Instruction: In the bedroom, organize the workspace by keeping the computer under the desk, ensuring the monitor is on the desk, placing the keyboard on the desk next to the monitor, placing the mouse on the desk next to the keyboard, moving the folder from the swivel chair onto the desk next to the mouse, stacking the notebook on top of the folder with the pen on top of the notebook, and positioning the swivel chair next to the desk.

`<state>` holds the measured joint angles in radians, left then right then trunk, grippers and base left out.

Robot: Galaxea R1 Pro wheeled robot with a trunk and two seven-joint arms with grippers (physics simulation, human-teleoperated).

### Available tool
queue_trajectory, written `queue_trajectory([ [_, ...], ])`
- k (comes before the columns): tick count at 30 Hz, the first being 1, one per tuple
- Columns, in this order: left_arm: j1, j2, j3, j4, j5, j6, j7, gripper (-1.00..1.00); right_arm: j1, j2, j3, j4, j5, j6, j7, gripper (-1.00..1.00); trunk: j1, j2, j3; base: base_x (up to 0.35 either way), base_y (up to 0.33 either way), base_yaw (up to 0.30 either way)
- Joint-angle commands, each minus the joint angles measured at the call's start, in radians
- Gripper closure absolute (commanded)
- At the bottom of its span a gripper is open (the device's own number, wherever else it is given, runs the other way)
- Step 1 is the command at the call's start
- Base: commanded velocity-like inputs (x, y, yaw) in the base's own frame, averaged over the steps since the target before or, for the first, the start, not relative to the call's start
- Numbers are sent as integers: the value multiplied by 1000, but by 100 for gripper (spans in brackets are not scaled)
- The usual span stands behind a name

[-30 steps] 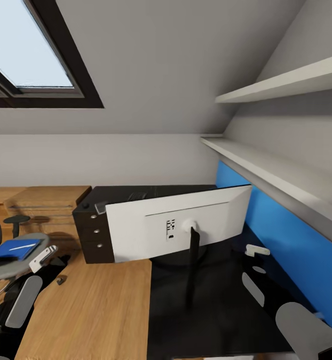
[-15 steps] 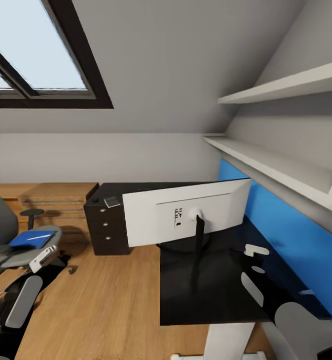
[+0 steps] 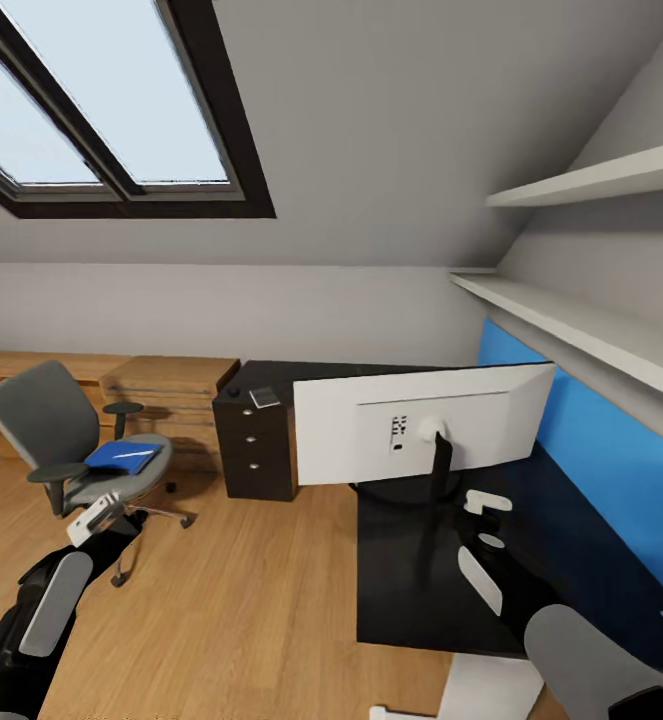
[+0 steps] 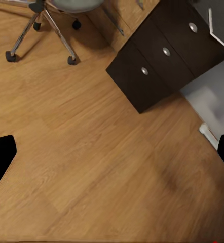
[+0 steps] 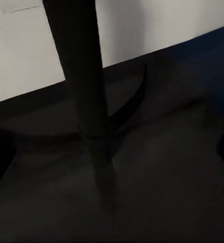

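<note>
Head view had the monitor (image 3: pixel 371 440) on the desk (image 3: pixel 421 590), folder (image 3: pixel 121 457) on the swivel chair (image 3: pixel 66 430); right gripper (image 3: pixel 486 503), jaws spread and empty, hung near the stand, which a swing might topple; left gripper also open and empty.

No text can be read anywhere; the small dark markings on the white back of the monitor (image 3: pixel 421 435), near its stand mount, are too blurred to make out.
</note>
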<state>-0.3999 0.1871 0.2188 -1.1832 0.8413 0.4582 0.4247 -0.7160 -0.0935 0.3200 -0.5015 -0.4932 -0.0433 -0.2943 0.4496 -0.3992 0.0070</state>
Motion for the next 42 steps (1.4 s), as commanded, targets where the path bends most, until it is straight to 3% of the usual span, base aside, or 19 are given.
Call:
queue_trajectory([
  [1,0,-16,-1,2,7,2,8,-100,0,4,14,0,-10,-4,-6,-100,0,-1,0,0,0,82],
  [20,-1,-29,-3,4,5,2,7,-100,1,8,24,1,-9,-4,-4,-100,0,-1,0,0,5,11],
  [32,-1,-30,-8,4,5,2,5,-100,1,10,27,-4,-11,-5,-4,-100,0,-1,0,-30,240,0],
  [42,-1,-28,-127,4,5,1,9,-100,1,38,24,-3,-10,-6,-6,-100,0,-1,0,-102,109,146],
])
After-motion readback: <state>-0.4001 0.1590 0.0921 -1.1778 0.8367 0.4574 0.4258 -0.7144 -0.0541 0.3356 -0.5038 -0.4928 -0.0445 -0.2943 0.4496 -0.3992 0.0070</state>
